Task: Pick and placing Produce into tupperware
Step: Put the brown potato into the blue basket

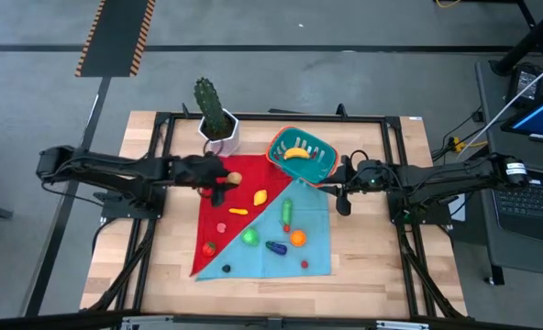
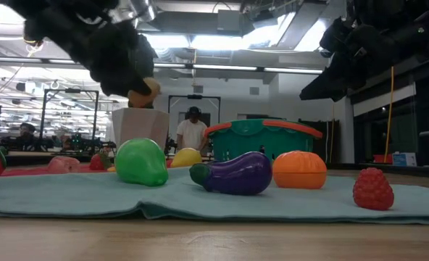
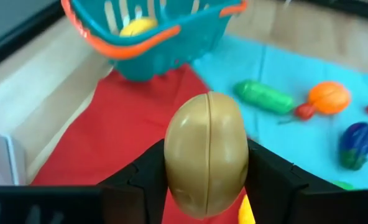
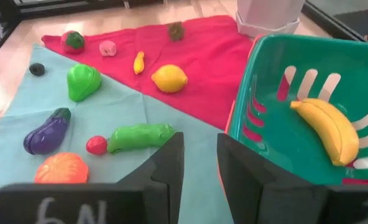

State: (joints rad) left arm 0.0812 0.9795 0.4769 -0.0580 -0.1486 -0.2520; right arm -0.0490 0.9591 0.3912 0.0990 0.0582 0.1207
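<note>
Your left tool is clamped on a tan potato, lifted off the red cloth, short of the teal tupperware. Your right tool sits beside the tub's rim with its fingers slightly parted and nothing between them. One banana lies inside the tub. On the cloths: lemon, green pepper, cucumber, eggplant, orange, raspberry. The cactus pot stands on the counter behind the red cloth.
</note>
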